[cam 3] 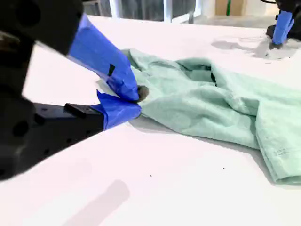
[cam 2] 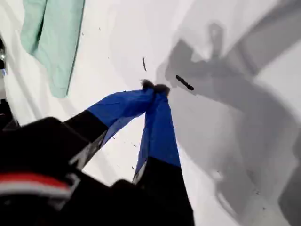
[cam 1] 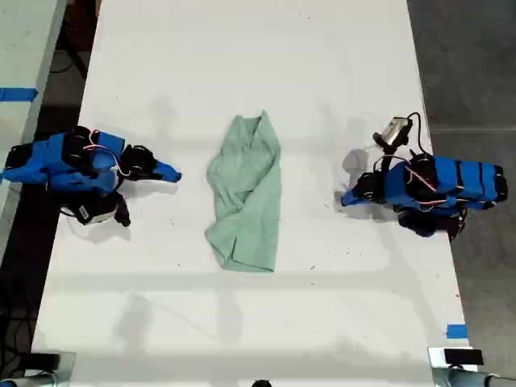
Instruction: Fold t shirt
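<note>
— What are we working on here?

— A long white table (cam 1: 161,81) with dark floor (cam 1: 468,64) on both sides and a scrap of blue tape (cam 1: 456,330) at the near corner on the exterior view's right. The small pale mint-green fabric t shirt (cam 1: 246,197) lies in the middle, bunched lengthwise and wrinkled. Its narrow end points far and its broader hem lies near.

— And your grippers?

— Both are empty. My first gripper (cam 1: 345,199), at the exterior view's right, has its blue jaws pressed tip to tip and sits well apart from the cloth. My second gripper (cam 1: 171,173), at the exterior view's left, looks closed too, holds nothing and rests just short of the shirt's edge.

— How will the shirt handle?

— I expect it to be light, limp and easy to drag. It should slide on this smooth top, not lift cleanly, so a pinch may catch several layers at once. I'd take it at the hem corners or along a single outer edge, and leave the crumpled middle alone.
</note>
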You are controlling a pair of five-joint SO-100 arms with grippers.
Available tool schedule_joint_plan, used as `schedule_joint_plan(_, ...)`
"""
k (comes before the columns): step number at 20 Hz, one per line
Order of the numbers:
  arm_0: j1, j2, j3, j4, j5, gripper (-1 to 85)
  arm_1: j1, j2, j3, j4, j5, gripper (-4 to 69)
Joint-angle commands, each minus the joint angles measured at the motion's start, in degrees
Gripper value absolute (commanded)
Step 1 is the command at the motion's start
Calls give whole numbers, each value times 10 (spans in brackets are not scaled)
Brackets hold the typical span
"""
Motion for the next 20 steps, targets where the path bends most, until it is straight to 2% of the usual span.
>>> schedule_joint_plan(1, -20, 4, 7, 2, -33, -2, 10, 8, 21, -4, 9, -12)
schedule_joint_plan(3, -13, 4, 7, 2, -40, -2, -4, 8, 19, -2, 33, -12)
schedule_joint_plan(5, 41, 4, 4, -19, -49, -2, -16, 8, 19, -3, 31, -12)
schedule_joint_plan(8, 21, 4, -1, -20, -29, -2, -26, 8, 24, -15, 60, -12)
schedule_joint_plan(10, 34, -19, -32, -17, -72, -2, -39, 1, -6, -18, 88, -10)
schedule_joint_plan(11, 37, -110, -79, -33, -93, -3, -39, -32, -47, -20, 91, -10)
schedule_joint_plan(13, 93, -478, -298, -60, -99, -2, -35, -243, -176, -63, 77, -10)
schedule_joint_plan(15, 150, -771, -541, -38, -101, -2, -73, -502, -338, -118, 62, -11)
schedule_joint_plan(16, 171, -856, -616, -47, -101, 7, -98, -612, -416, -143, 57, 3)
schedule_joint_plan(17, 192, -921, -666, -66, -100, 81, -122, -714, -493, -154, 52, 19)
schedule_joint_plan(18, 211, -974, -702, -75, -102, 201, -142, -808, -571, -154, 47, 87)
schedule_joint_plan(19, 225, -1019, -731, -76, -112, 261, -154, -888, -646, -152, 35, 174)
schedule_joint_plan(20, 234, -1054, -753, -76, -112, 267, -162, -961, -717, -145, 22, 207)
